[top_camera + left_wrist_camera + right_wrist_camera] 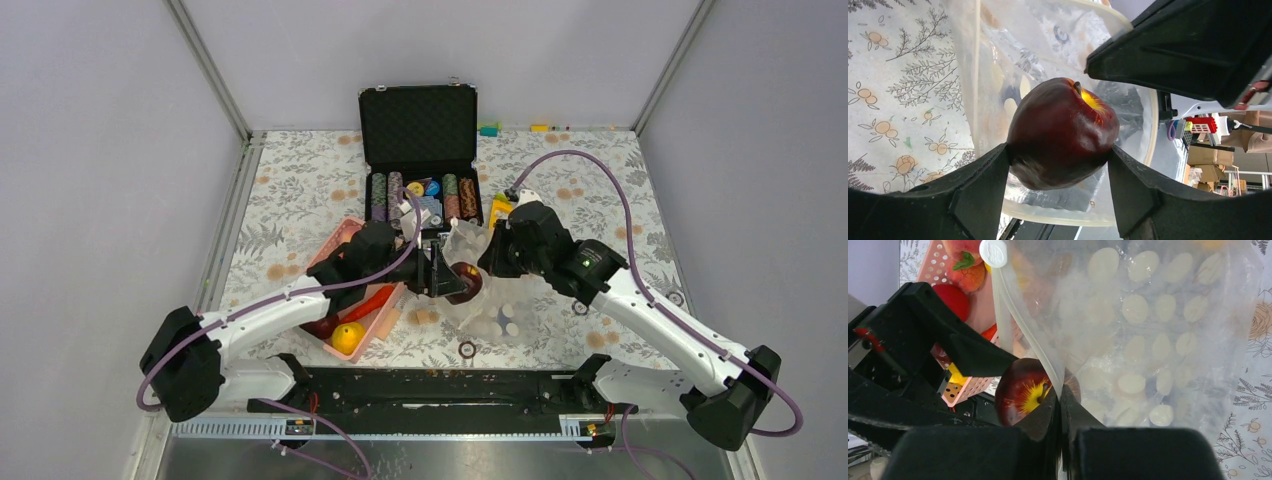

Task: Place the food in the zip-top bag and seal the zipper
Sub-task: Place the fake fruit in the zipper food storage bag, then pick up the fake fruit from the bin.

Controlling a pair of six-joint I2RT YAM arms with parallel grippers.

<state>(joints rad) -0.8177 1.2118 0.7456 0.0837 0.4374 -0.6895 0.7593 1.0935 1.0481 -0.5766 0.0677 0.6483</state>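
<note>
My left gripper (462,276) is opening to let go of a dark red toy apple (1063,130) in the open mouth of the clear dotted zip-top bag (495,310). In the right wrist view the apple (1020,397) sits at the bag's mouth edge, half behind the plastic. My right gripper (1061,397) is shut on the bag's upper mouth edge by the zipper strip (1020,315) and holds it up. The white slider (993,252) sits at the strip's far end. Other food stays in the pink basket (385,322): a yellow fruit (347,337), a red pepper (366,301), a peach (970,270).
An open black poker-chip case (420,160) stands at the back centre, just behind both grippers. Small coloured blocks (489,130) lie by the back wall. Metal frame posts flank the flowered tablecloth. The black rail with the arm bases runs along the near edge.
</note>
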